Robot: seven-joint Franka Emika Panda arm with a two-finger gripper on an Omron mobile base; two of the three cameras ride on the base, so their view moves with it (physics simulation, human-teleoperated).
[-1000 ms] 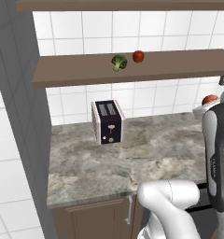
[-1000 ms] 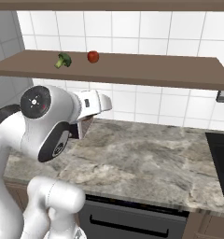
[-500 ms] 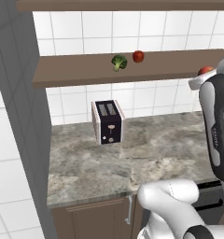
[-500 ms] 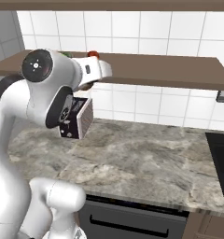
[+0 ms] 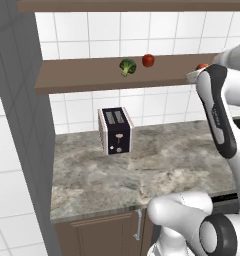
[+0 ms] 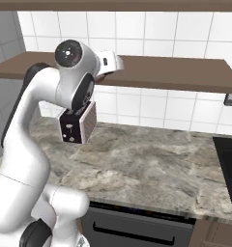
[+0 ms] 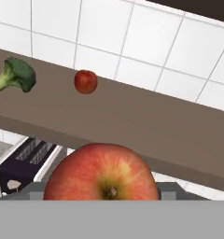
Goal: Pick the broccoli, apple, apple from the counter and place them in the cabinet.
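The broccoli and the deep red apple rest side by side on the brown wall shelf, the cabinet. My gripper is up at shelf height, right of both, shut on the larger orange-red apple. In the hand view that apple sits close at the bottom with its stem end facing me, just in front of the shelf's edge. The marbled counter lies below.
A dark toaster stands on the counter under the shelf's left part. A second shelf board runs higher up. The tiled wall is behind; a dark cooktop is at the counter's right.
The arm has lifted from counter height to the level of the shelf, carrying the orange-red apple with it. Broccoli and red apple have stayed put.
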